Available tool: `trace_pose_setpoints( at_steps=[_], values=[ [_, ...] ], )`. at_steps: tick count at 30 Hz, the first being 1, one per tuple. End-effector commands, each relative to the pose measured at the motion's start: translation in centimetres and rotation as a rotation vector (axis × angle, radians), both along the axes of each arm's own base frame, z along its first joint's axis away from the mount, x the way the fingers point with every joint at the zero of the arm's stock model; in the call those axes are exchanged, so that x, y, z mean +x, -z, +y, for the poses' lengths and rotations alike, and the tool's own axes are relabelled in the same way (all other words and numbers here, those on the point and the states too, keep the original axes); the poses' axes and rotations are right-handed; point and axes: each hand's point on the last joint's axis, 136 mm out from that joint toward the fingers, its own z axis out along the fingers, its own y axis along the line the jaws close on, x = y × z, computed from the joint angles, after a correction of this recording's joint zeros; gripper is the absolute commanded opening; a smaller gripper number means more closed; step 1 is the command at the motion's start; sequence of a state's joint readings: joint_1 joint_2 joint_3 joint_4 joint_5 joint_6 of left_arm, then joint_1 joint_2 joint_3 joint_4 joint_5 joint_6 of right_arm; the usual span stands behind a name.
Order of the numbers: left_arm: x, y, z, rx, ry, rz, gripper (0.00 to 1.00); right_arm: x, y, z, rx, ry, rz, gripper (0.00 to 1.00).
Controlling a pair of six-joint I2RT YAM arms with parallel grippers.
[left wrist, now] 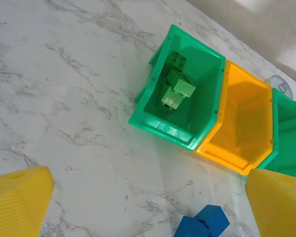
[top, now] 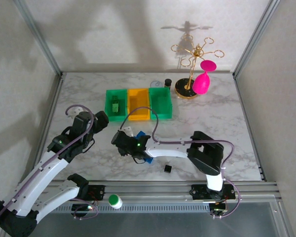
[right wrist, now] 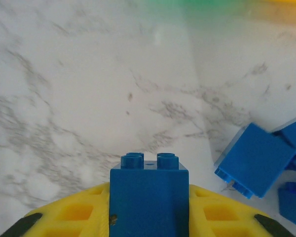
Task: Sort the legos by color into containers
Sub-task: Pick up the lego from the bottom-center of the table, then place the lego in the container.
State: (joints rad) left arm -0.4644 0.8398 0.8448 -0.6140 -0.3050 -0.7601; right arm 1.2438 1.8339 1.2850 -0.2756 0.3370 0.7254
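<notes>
**Gripping a blue brick, with the bins ahead**

Pinched between the yellow fingers of the right gripper (right wrist: 149, 217) is a blue brick (right wrist: 149, 195), studs pointing away from the wrist; the jaws are clamped on its sides. Just to its right, loose blue bricks (right wrist: 254, 160) lie on the white, grey-veined marble table (top: 217, 123). A single black brick (top: 167, 169) sits nearer the arm bases, apart from the blue ones.

The left gripper (left wrist: 148, 207) hangs over bare marble with its jaws spread wide and nothing between them.

Pale walls close the table in on three sides, with metal frame posts (top: 39, 37) at the back corners.

Three bins stand touching in a row towards the back. The left green bin (left wrist: 158, 126) holds three green bricks (left wrist: 180, 85) in different shades. Beside it are the yellow-orange bin (left wrist: 237, 98) and the right green bin (top: 161, 102). Behind them stand a dark cylinder (top: 167, 82) and a gold stand (top: 191, 74) carrying a pink glass (top: 203, 81).

Open marble stretches left of the bins and across the right half of the table. A green-and-white cap (top: 115, 200) rests by the rail (top: 163, 187) at the near edge.
</notes>
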Motion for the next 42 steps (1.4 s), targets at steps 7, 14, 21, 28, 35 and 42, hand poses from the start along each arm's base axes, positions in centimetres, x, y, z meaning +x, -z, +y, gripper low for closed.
trace_pose_setpoints(
  at_steps=[7, 14, 21, 28, 35, 42],
  values=[
    [2.0, -1.4, -1.4, -0.052, 0.032, -0.046, 0.99, 7.7, -3.5, -4.0, 0.010, 0.146, -0.134, 0.27],
    [3.2, 0.5, -1.8, -0.046, 0.025, -0.019, 1.00, 14.3, -4.0, -5.4, -0.026, 0.250, -0.233, 0.27],
    [3.8, 1.9, -2.0, -0.040, 0.017, -0.001, 1.00, 19.3, -2.4, -5.2, -0.072, 0.285, -0.259, 0.28],
    [3.7, 3.9, -2.0, -0.055, 0.008, 0.025, 1.00, 22.5, -1.0, -5.5, -0.051, 0.293, -0.238, 0.29],
    [3.8, 4.9, -2.6, -0.079, 0.020, 0.041, 1.00, 24.0, 0.9, -4.6, -0.114, 0.280, -0.254, 0.30],
    [3.7, 4.9, -2.5, -0.072, 0.017, 0.042, 1.00, 24.7, 2.6, -4.7, -0.144, 0.287, -0.246, 0.33]
  ],
)
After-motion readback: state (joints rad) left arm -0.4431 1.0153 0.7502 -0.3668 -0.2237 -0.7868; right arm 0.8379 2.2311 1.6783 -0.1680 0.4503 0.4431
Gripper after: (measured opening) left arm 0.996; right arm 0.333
